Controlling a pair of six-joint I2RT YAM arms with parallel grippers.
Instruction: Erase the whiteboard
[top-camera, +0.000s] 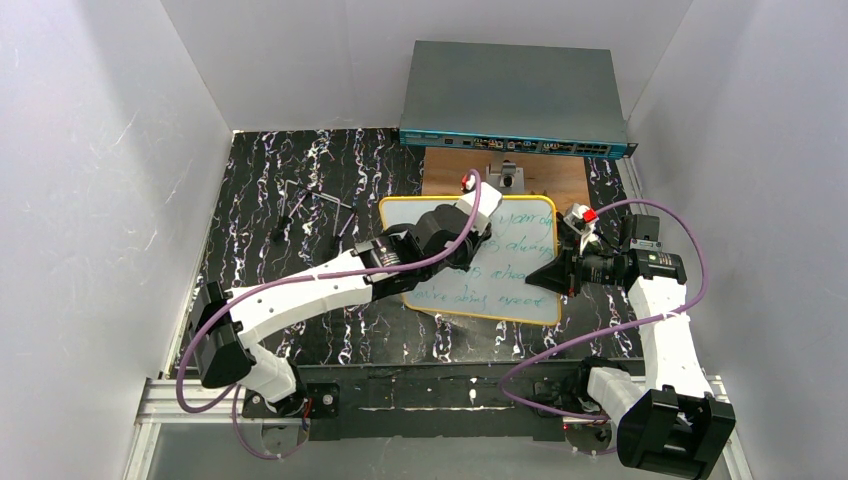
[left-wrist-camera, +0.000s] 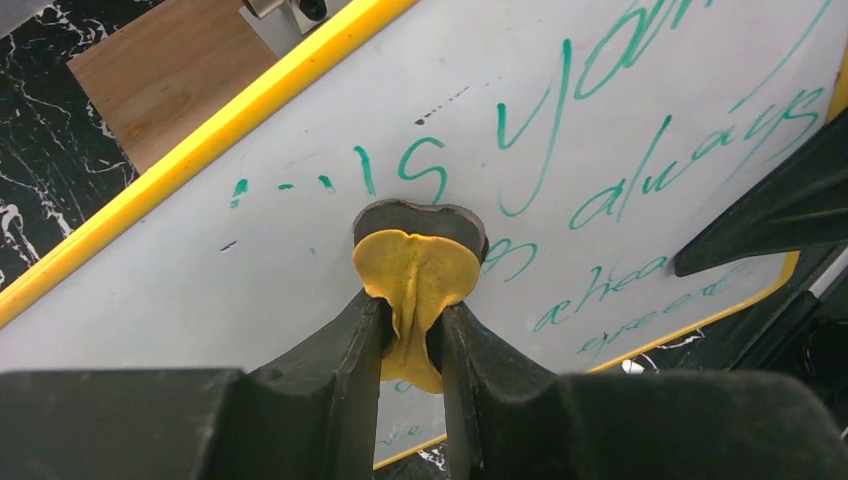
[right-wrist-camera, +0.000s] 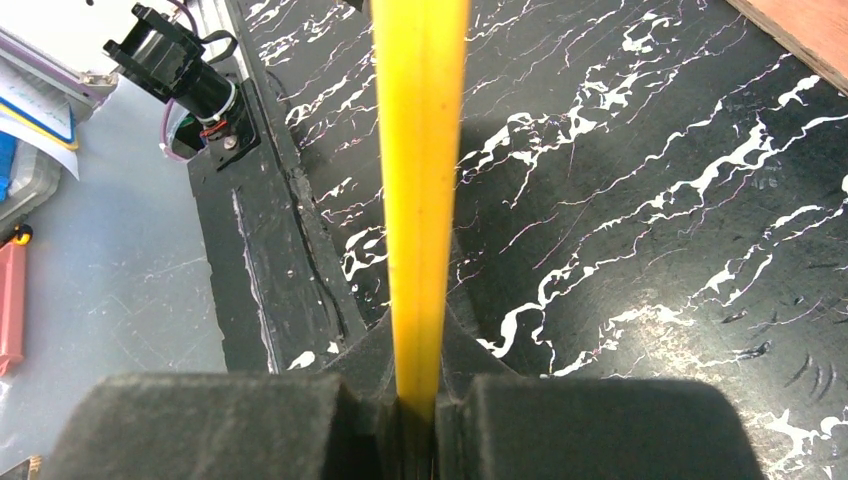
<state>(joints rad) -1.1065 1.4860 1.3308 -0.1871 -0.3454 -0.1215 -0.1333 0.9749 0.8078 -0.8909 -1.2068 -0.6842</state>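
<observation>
Left gripper (left-wrist-camera: 412, 322) first: its jaws are drawn in close on a yellow eraser (left-wrist-camera: 418, 268), squashing it so it bulges between them, with the dark face pressed flat on the whiteboard (left-wrist-camera: 300, 270). Just beyond the pad, the start of the top green line shows only as broken flecks, while the words to the right read whole (I cannot make out what they say). From above, that arm covers the left half of the writing, and the eraser itself is hidden under the wrist.

Right gripper (right-wrist-camera: 418, 398) is closed tight on the board's yellow rim (right-wrist-camera: 420, 150) at its right edge; its own camera sees the rim edge-on, so nothing of the white face shows there. That edge is lifted off the table.

The whiteboard is held up above the black marbled table (top-camera: 290, 180), just in front of a brown wooden board (top-camera: 560, 175). A grey box (top-camera: 515, 95) stands behind that. Some small dark bits (top-camera: 300, 205) lie well to the left, too small to name.
</observation>
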